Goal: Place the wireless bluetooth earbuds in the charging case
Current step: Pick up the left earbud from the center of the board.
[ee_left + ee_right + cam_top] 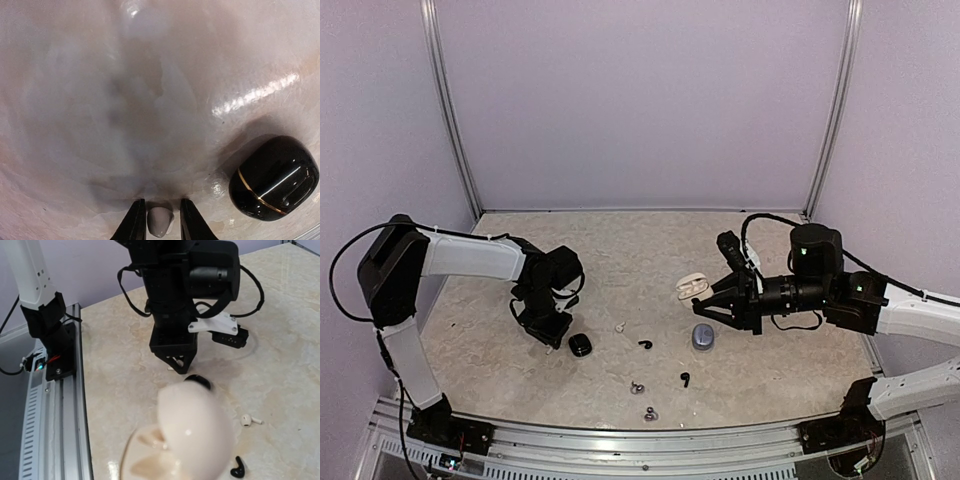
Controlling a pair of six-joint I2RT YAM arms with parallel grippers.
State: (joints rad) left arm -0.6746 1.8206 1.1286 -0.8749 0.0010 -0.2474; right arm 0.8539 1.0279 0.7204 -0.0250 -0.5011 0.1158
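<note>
Nothing is put away yet. One pale bud [160, 222] is nearly pinched by the left gripper [161, 205]; the white case [692, 287] is clamped in the right gripper [700, 300]. Five loose buds [645, 344] are left.

Pale lilac walls [640, 100] close in the far side, left and right. Two silvery metal posts [450, 110] stand in the far corners. The table [620, 250] has a glossy beige marbled top catching light; a ribbed metal rail [650, 438] runs along its near edge
</note>
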